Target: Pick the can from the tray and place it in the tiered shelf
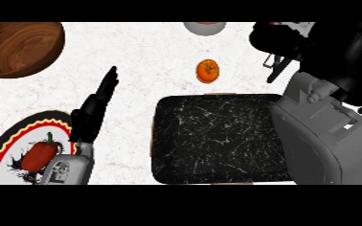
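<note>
The black marbled tray (pixel 219 141) lies in the middle of the counter with nothing on it. No can shows anywhere. My right forearm (pixel 318 129) rises along the right side, and my right hand (pixel 277 39) is a dark mass at the top right, beyond the tray's far right corner. Thin black bars (pixel 278 68) that may belong to the tiered shelf hang just below that hand; the rest is hidden. My left hand (pixel 96 107) rests open left of the tray, fingers straight and pointing away.
An orange fruit (pixel 207 71) sits just beyond the tray. A wooden bowl (pixel 25 48) is at the top left and a grey bowl (pixel 205 28) at the top edge. A patterned plate (pixel 14 141) holding a red pepper (pixel 39 155) lies at the lower left.
</note>
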